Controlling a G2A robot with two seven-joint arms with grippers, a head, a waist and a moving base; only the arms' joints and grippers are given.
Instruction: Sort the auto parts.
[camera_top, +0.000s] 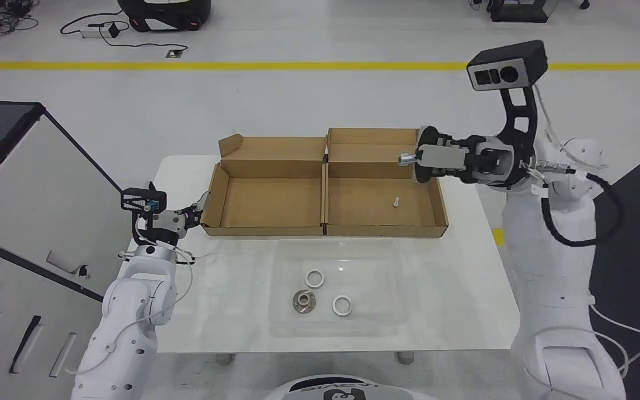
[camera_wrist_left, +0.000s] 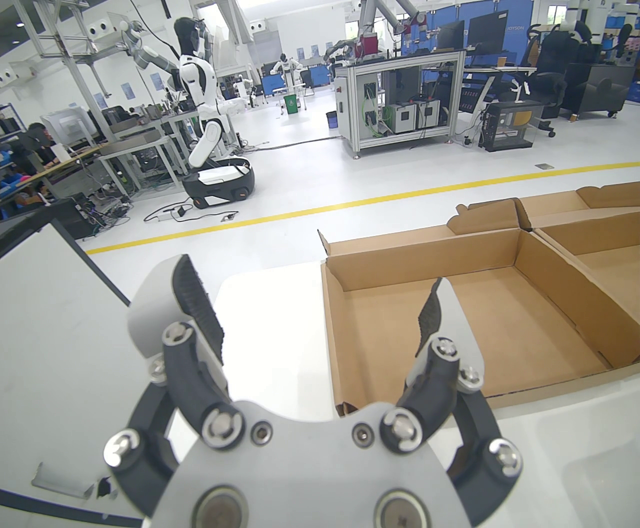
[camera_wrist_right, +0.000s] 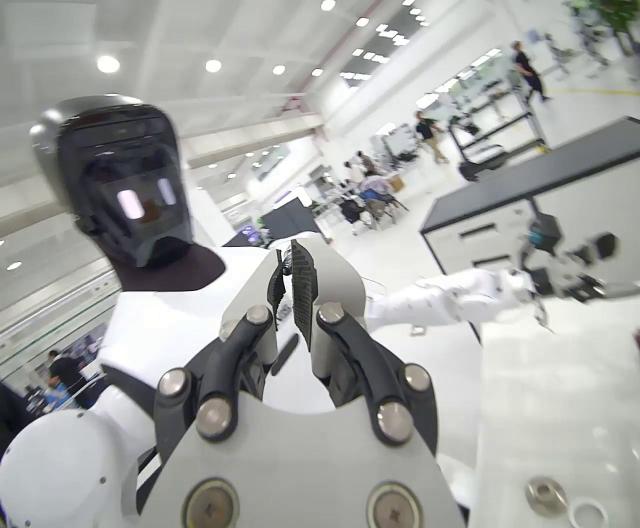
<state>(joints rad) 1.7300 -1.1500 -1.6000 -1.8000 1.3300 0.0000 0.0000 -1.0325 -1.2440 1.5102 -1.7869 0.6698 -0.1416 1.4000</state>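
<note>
The parts left to sort lie in the clear tray (camera_top: 390, 290) on the worktop (camera_top: 460, 280). They are a metal flanged nut (camera_top: 301, 299), one white ring (camera_top: 315, 277) just beside it, and a second white ring (camera_top: 342, 305) near it. Beyond the tray stand the left box (camera_top: 270, 200) and the right box (camera_top: 360, 210), which holds a small pale bolt (camera_top: 396, 201). The left hand (camera_wrist_left: 311, 277), fingers spread and holding nothing, hangs beyond the tray's far left corner. The right hand (camera_wrist_right: 289, 252), fingers pressed almost together, is raised beyond the tray's far right corner; whether it pinches anything cannot be told. The nut looks nearer the left hand, lying toward the robot and inward from it.
</note>
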